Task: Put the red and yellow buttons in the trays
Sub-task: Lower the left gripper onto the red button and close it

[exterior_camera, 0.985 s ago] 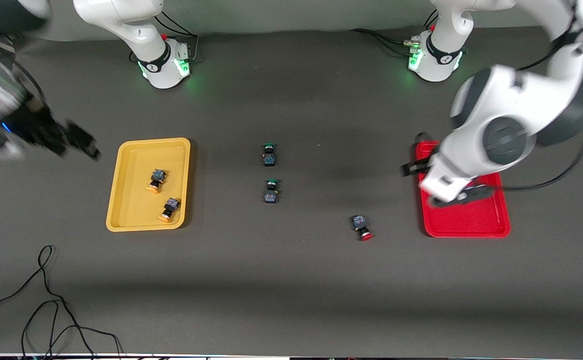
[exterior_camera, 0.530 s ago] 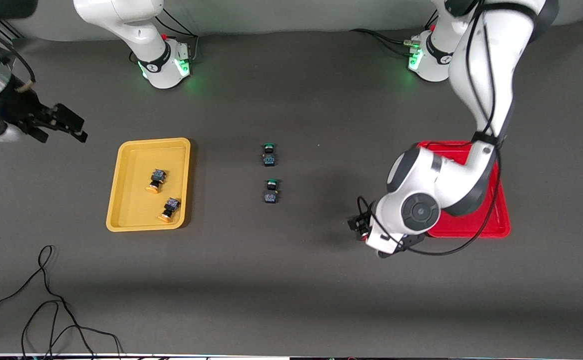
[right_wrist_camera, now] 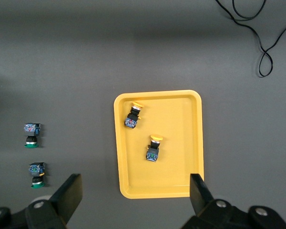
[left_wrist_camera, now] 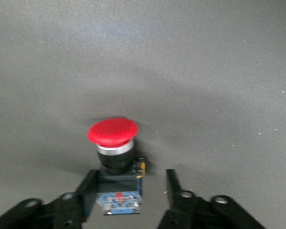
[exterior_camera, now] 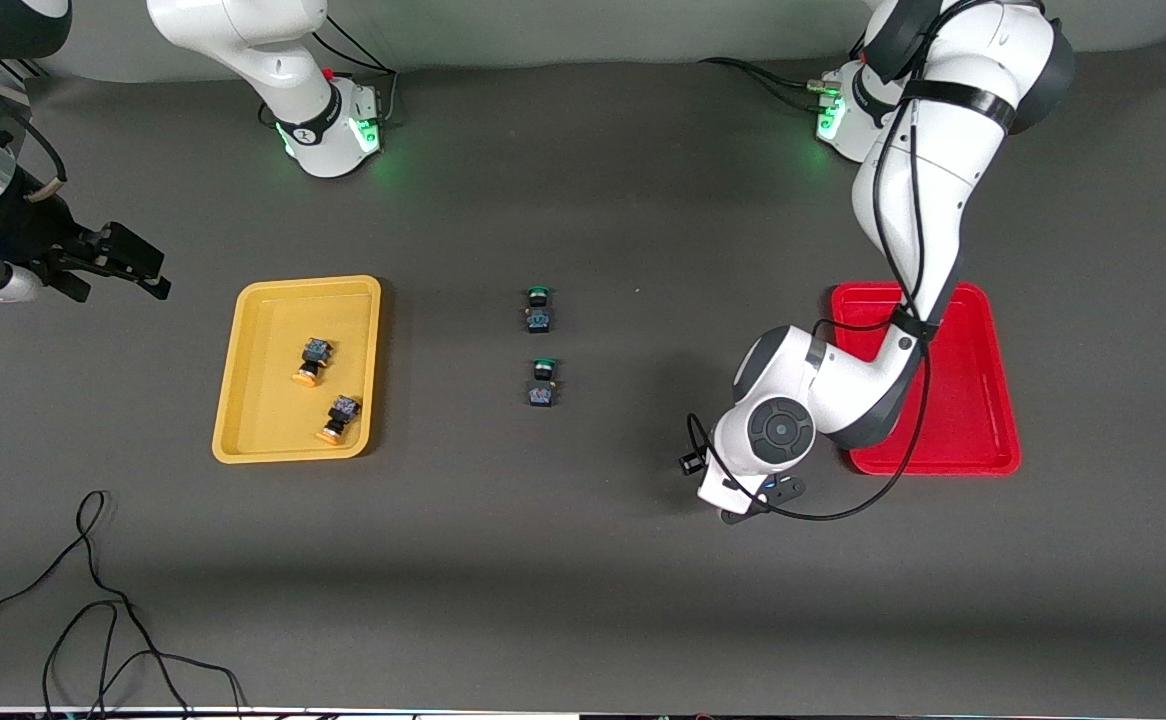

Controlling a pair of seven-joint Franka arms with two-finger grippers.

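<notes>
Left wrist view: red button point(left_wrist_camera: 113, 143) lay on the table point(left_wrist_camera: 205, 71) between my left gripper point(left_wrist_camera: 128, 193) fingers, jaws spread, not clamping it. Spot was just beside the red tray point(exterior_camera: 983, 400), toward the right arm's end. My right gripper point(right_wrist_camera: 136, 191) hung wide open above the yellow tray point(right_wrist_camera: 193, 143), holding nothing, waiting.

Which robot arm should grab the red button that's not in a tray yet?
The left one. Its gripper is already down at the red button, jaws open on either side of its body. The right gripper waits high up near the yellow tray.
</notes>
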